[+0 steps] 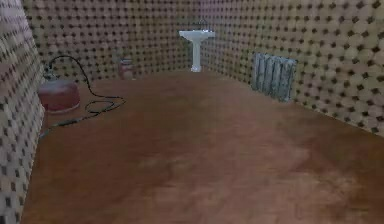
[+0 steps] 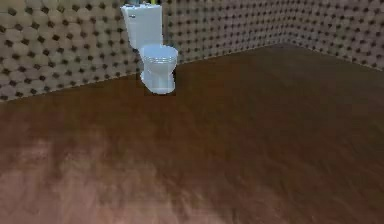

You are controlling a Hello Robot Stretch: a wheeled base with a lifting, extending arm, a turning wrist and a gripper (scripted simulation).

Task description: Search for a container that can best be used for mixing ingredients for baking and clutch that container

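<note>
A tiled bathroom with a brown floor lies ahead. No bowl-like container can be made out. A small brownish object [image 1: 126, 67] stands on the floor by the far wall; its kind is too small to tell.
A white pedestal sink [image 1: 196, 44] stands at the far wall. A grey radiator [image 1: 272, 76] hangs on the forward view's right wall. A red canister vacuum [image 1: 58, 95] with a black hose [image 1: 100, 103] sits at the left. A white toilet [image 2: 154, 55] stands by the arm side view's far wall.
</note>
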